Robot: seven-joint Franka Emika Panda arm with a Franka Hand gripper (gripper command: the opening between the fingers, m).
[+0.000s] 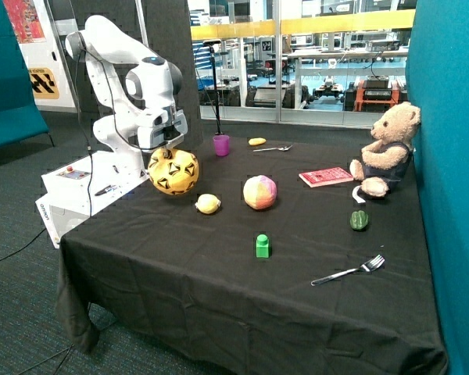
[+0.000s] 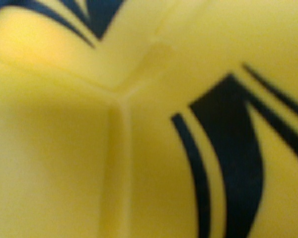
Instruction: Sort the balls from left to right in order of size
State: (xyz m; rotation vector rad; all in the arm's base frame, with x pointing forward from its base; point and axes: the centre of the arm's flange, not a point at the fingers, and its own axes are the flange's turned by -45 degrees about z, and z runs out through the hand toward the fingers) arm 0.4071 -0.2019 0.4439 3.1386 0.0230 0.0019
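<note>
The large yellow ball [image 1: 173, 172] with black triangle marks sits near the table's far left corner, by the robot's base. My gripper [image 1: 169, 145] is right on top of it, and where it meets the ball is hidden. The wrist view is filled by the large ball's yellow skin [image 2: 64, 163] with its black marks and a seam. The small plain yellow ball [image 1: 208, 204] lies just right of it and a bit nearer the front. Further right rests the mid-size pink-orange-yellow ball [image 1: 259, 192].
The black-clothed table [image 1: 180, 305] also holds a purple cup [image 1: 221, 144], a yellow oblong [image 1: 256, 141] and a spoon [image 1: 273, 148] at the back. A red book [image 1: 326, 176], teddy bear [image 1: 387, 148] and green pepper-like object [image 1: 359, 220] are at the right. A green block [image 1: 263, 246] and fork [image 1: 349, 272] lie near the front.
</note>
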